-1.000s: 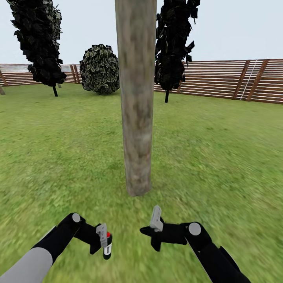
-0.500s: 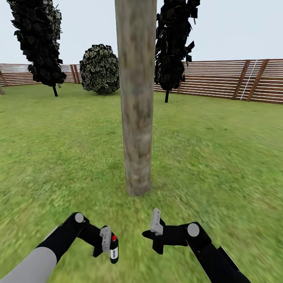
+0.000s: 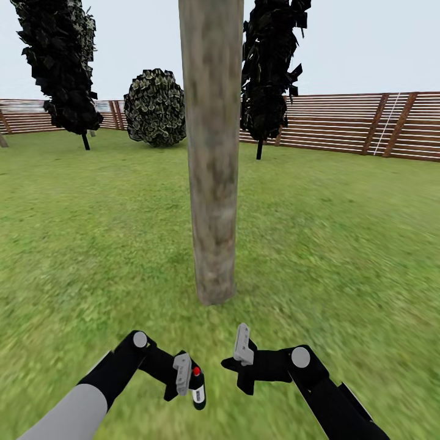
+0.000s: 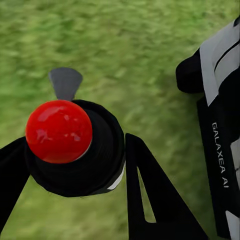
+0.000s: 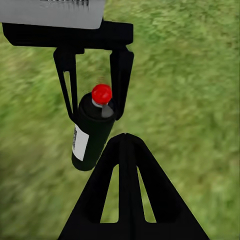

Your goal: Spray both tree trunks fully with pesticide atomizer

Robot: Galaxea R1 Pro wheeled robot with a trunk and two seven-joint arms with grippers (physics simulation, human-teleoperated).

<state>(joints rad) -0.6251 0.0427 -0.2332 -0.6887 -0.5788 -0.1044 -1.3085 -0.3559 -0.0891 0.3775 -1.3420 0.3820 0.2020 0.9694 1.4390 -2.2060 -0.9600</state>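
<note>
In the head view, the pesticide atomizer is gripped upright by the left gripper, low before the tree trunk; the right gripper is seen beside it, jaw state undeterminable. In the left wrist view, the atomizer's red cap is seen clamped between black fingers over the grass. In the right wrist view, the right fingers are pressed together, with nothing between them, the bottle beyond.

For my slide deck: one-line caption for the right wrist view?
Left hand grips the red-capped pesticide atomizer above the grass.
</note>
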